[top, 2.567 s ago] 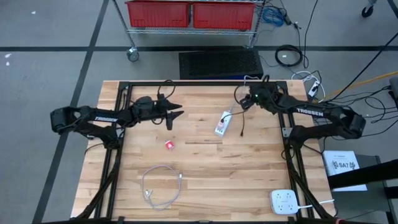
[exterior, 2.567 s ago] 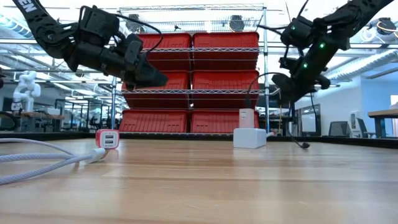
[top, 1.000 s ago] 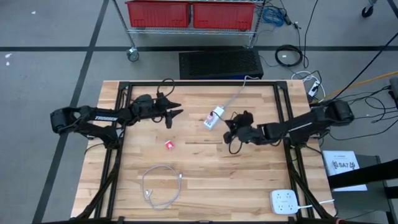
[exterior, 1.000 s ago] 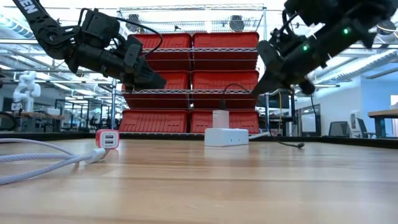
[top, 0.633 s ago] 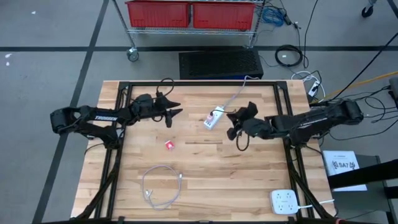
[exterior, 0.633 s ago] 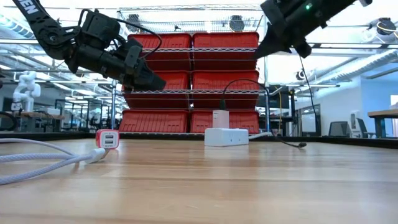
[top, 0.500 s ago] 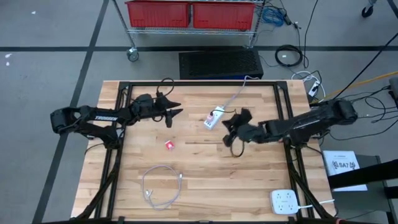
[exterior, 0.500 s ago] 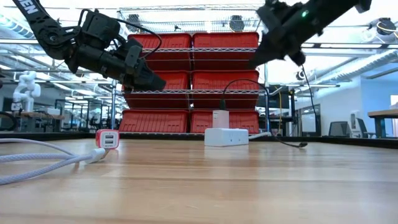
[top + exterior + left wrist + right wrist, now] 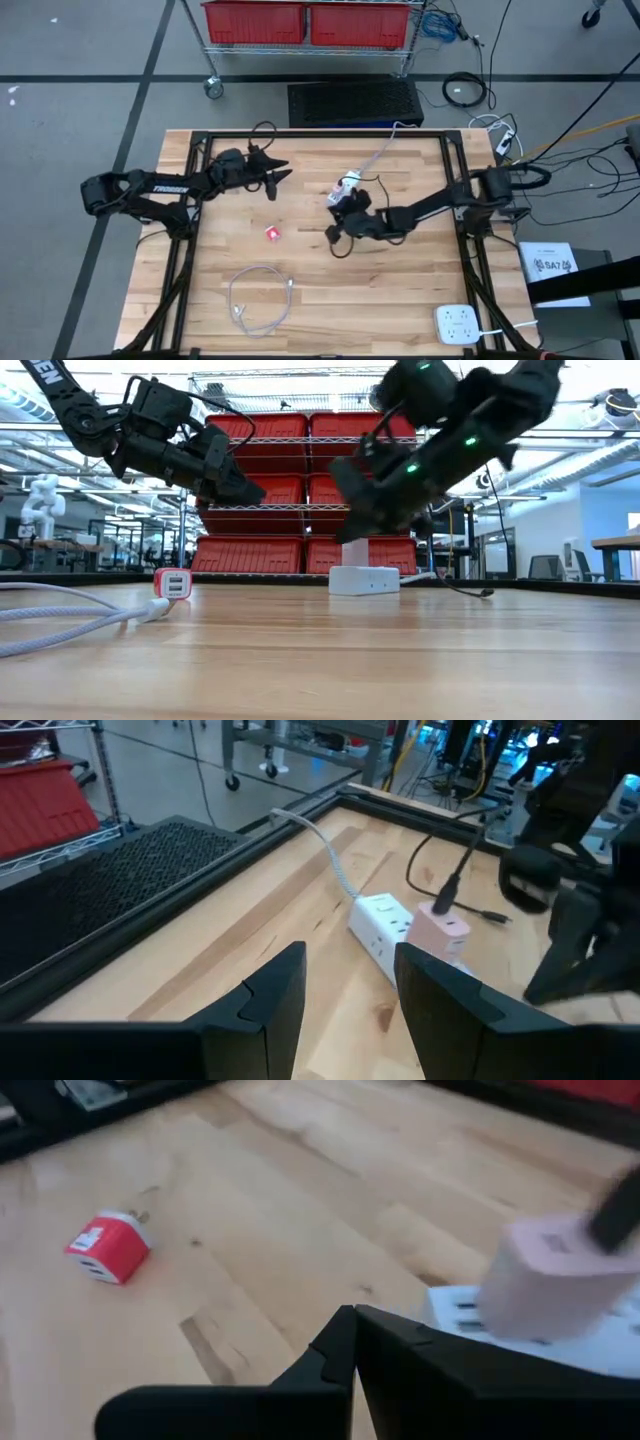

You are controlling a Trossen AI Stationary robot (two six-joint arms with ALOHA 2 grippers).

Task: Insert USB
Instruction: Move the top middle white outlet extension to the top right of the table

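White braided USB cable is lying unplugged on the wooden counter, well apart from the red charger cube, while the clenched, empty right claw is hovering beside the white power strip and the left claw is waiting parted, insertion not yet begun.

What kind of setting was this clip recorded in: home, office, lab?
Most likely a robotics lab or workshop. Wire shelving with red storage bins stands behind the wooden table, cables lie loose on the concrete floor, and a white robot arm sits at another station.
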